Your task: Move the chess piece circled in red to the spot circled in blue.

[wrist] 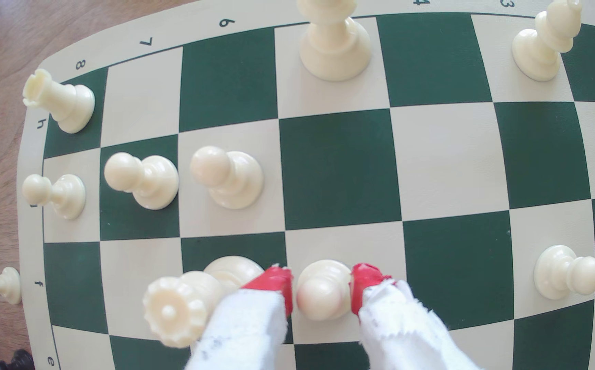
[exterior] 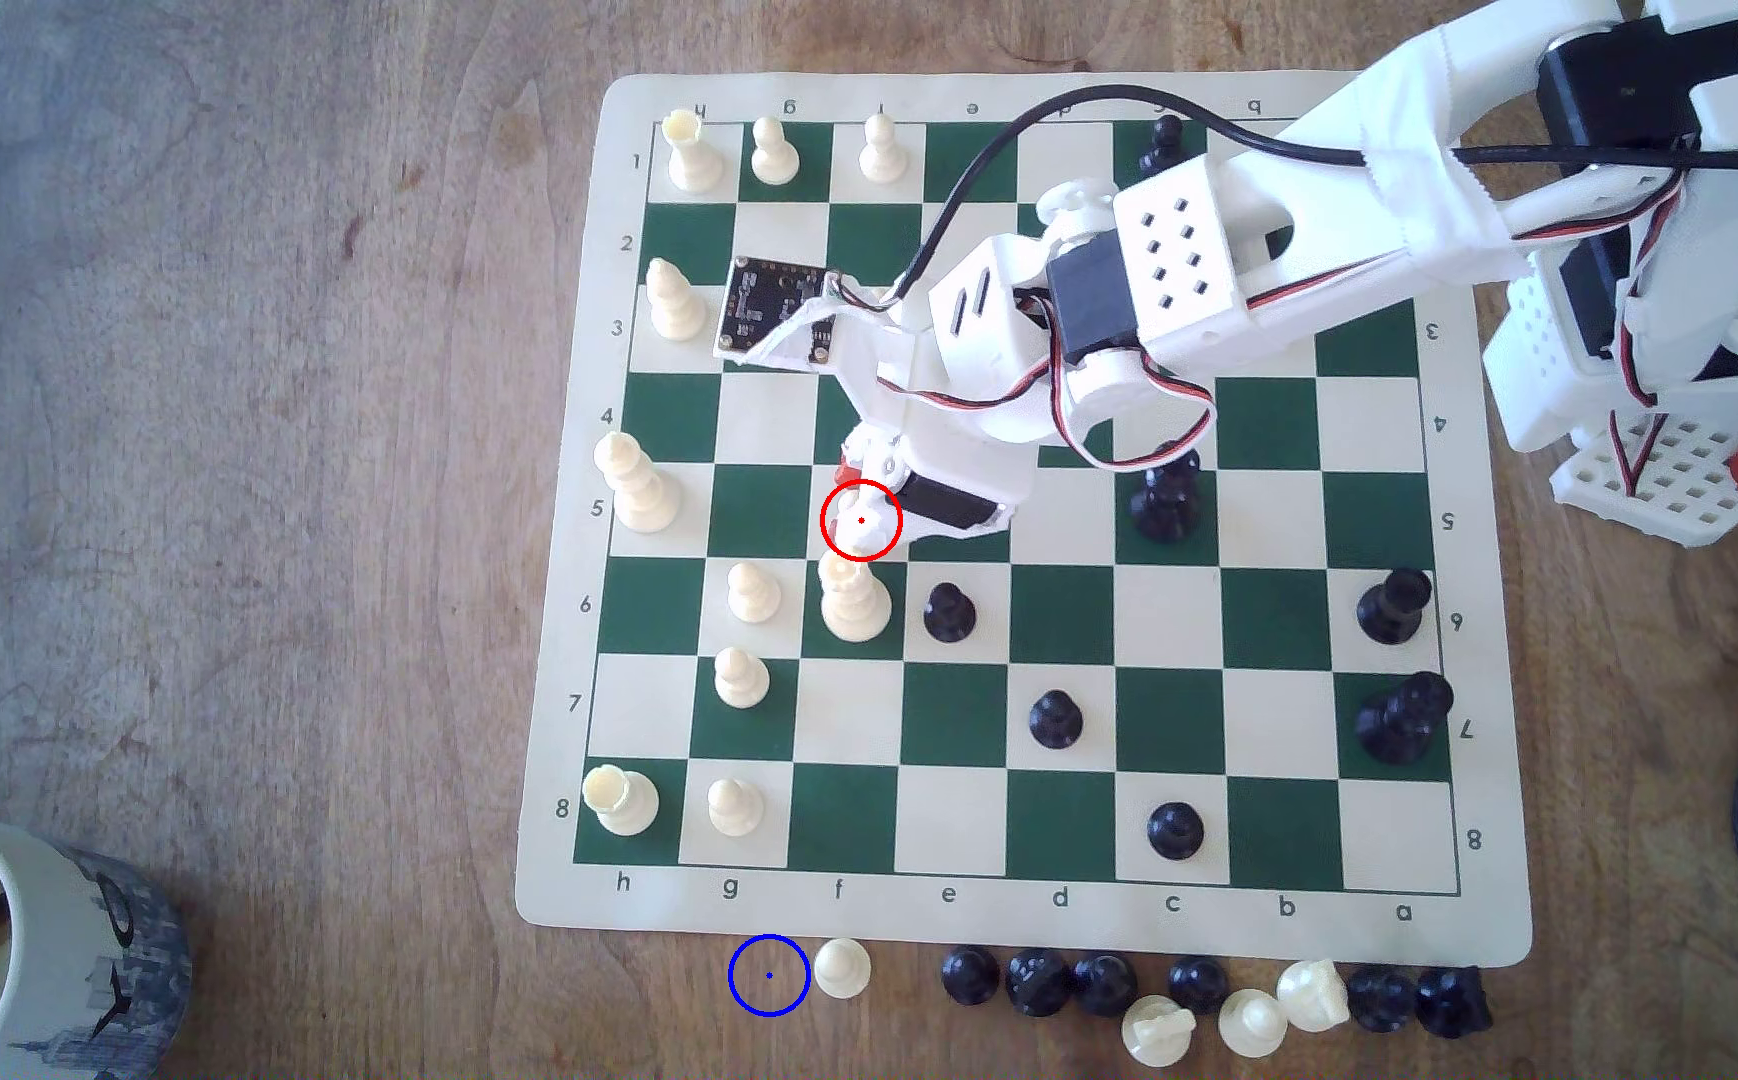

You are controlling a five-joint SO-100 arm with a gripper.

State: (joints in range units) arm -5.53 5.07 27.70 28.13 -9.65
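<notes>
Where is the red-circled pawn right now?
The pawn stands on a light square between the gripper fingertips, beside the crowned cream piece.

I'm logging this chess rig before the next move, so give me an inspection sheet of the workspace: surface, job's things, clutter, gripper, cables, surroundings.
Surface: brown wooden table under a green-and-cream chess mat.
Job's things: cream pawn upright on a cream square, between the red-tipped fingers; blue-ringed spot on bare wood below the mat, unoccupied.
Clutter: crowned cream piece close beside the pawn; captured pieces in a row off the mat, a cream one right beside the spot.
Gripper: gripper flanks the pawn's neck; contact unclear.
Cables: black cable arcs over the board.
Surroundings: mug at the exterior view's lower left.
</notes>
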